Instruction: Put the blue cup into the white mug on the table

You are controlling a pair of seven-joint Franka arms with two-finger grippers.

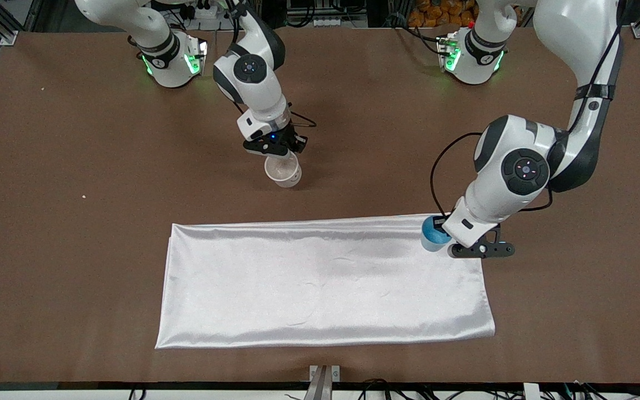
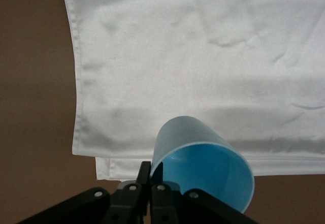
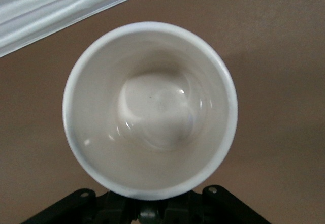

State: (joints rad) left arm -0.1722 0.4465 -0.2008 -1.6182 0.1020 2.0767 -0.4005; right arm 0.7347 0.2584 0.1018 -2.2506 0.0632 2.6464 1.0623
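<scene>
The blue cup is tilted over the corner of the white cloth at the left arm's end of the table. My left gripper is shut on its rim; in the left wrist view the fingers pinch the cup's wall. The white mug is tilted just above the table, between the cloth and the right arm's base. My right gripper is shut on its rim. In the right wrist view the mug is in the middle of the picture, empty inside, and hides the fingers. Its handle is hidden.
A shiny white cloth lies flat on the table, nearer to the front camera than the mug; it also shows in the left wrist view and the right wrist view. The brown tabletop around it is bare.
</scene>
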